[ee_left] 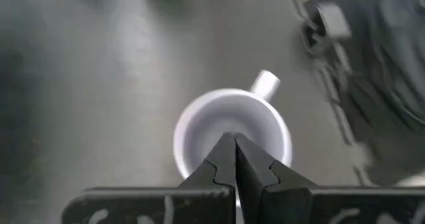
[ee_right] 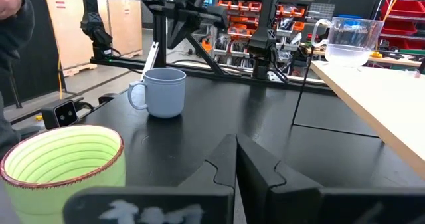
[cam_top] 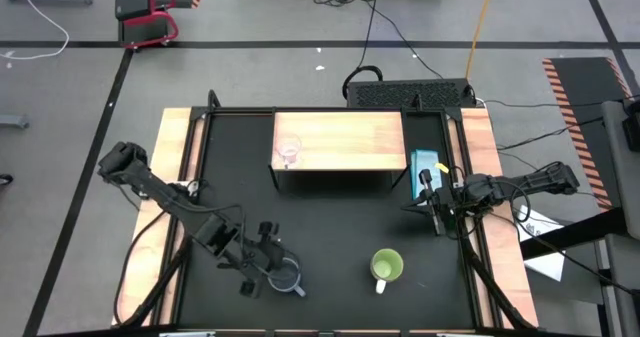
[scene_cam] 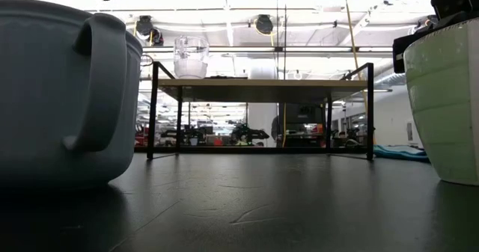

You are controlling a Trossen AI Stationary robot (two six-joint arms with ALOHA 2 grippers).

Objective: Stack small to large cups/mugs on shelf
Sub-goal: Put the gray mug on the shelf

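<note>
The small clear glass cup (cam_top: 289,152) stands upright on the light-wood shelf (cam_top: 345,137), near its left end. The grey-blue mug (cam_top: 290,277) stands on its base on the black table at the near left, its handle (ee_left: 265,83) sticking out sideways. My left gripper (ee_left: 234,139) is shut and hangs above the mug's opening, slanting down; in the right wrist view it is well clear of the mug (ee_right: 164,91). The lime-green mug (cam_top: 386,267) stands on the table at the near right. My right gripper (ee_right: 236,144) waits shut and level at the table's right edge.
A blue box (cam_top: 425,167) lies on the table right of the shelf. Light-wood strips (cam_top: 175,157) run along both sides of the table. A person's sleeve (ee_right: 13,18) shows beyond the table's near edge. Black table lies bare between the two mugs and the shelf.
</note>
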